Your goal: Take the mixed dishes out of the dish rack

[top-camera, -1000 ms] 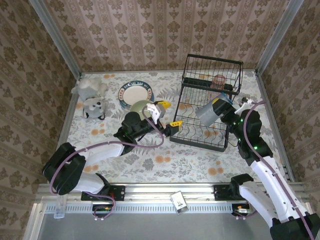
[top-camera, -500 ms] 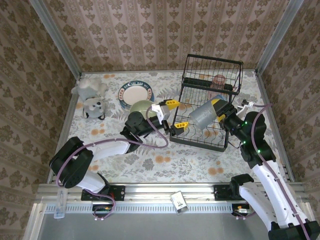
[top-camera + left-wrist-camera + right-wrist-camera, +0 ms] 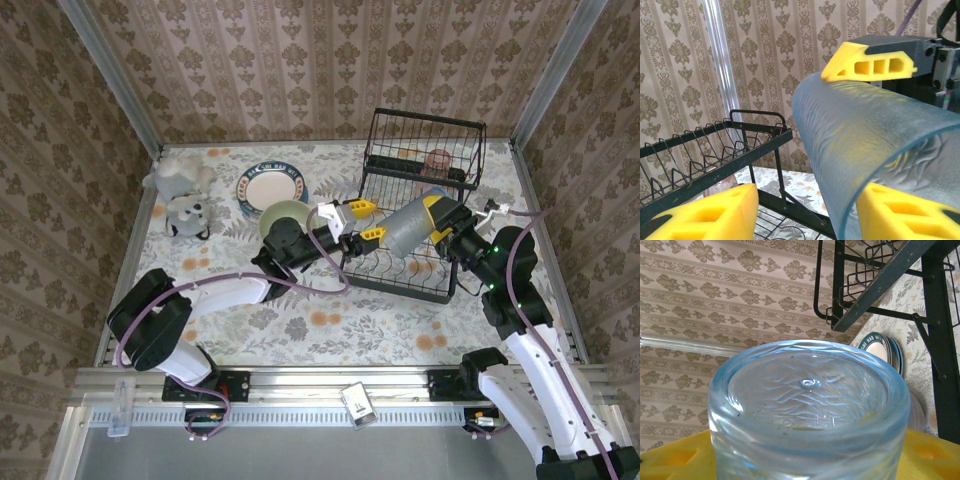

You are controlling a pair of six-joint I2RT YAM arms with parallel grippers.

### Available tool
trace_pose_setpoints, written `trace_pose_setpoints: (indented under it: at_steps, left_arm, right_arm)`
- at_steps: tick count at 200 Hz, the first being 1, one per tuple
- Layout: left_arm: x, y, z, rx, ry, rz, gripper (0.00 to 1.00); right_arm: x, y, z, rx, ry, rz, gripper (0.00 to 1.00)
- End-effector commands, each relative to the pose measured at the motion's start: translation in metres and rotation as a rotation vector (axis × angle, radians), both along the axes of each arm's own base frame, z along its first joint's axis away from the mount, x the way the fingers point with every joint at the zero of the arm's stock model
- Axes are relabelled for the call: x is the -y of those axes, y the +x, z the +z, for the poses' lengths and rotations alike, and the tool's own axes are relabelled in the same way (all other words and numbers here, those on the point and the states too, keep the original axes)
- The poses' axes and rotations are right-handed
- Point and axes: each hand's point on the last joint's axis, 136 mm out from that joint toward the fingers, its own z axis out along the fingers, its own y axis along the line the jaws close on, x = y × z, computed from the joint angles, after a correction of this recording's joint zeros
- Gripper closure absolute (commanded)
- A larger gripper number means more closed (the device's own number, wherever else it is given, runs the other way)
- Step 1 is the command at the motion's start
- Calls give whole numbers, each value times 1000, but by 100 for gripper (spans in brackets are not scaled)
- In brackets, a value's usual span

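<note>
Pale plush toy (image 3: 178, 170) beside grey plush toy (image 3: 188, 215); both on floral table (image 3: 330, 325).

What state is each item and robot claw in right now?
Bluish cup, lying sideways in the air, gripped near its base.
Right gripper, shut on the bluish cup.
Left gripper, open by the cup's mouth.
Pink cup, on the dish rack's lower shelf.
Plates, stacked flat outside the rack.
</note>
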Motion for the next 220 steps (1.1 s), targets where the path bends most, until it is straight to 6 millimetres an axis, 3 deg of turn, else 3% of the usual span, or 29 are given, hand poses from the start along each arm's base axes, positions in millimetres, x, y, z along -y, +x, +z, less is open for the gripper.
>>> trace_pose_setpoints:
  at_steps: [1, 47, 80, 103, 114, 117, 119, 123, 168, 201, 220]
  left_arm:
    - [8, 3, 10, 27, 1, 28, 53]
    - [14, 7, 11, 8, 18, 57, 77]
    - [19, 1, 19, -25, 8, 33, 100]
    - [21, -7, 22, -45, 33, 31, 100]
    - [19, -7, 22, -69, 43, 53, 100]
    - [18, -7, 23, -76, 42, 58, 100]
    - [17, -7, 22, -81, 42, 60, 100]
    - [16, -7, 22, -90, 41, 65, 100]
    - [-14, 9, 23, -171, 102, 232, 100]
    - [-48, 22, 31, -231, 168, 360, 100]
    - [-77, 33, 35, -295, 218, 470, 100]
  right_arm:
    - [-2, -5, 13, 45, 52, 23, 56]
    - [-2, -4, 12, 47, 68, 18, 56]
    - [0, -1, 8, 51, 71, 4, 56]
    - [-1, 2, 11, 74, 70, 6, 46]
    - [-1, 3, 13, 86, 69, 7, 36]
    - [-1, 4, 13, 85, 67, 5, 28]
    - [-1, 4, 13, 85, 66, 2, 7]
    - [0, 5, 13, 85, 62, -1, 0]
    - [7, 5, 24, 117, 17, -43, 0]
    - [22, -1, 26, 156, -30, -129, 0]
    - [36, -6, 26, 217, -19, -211, 0]
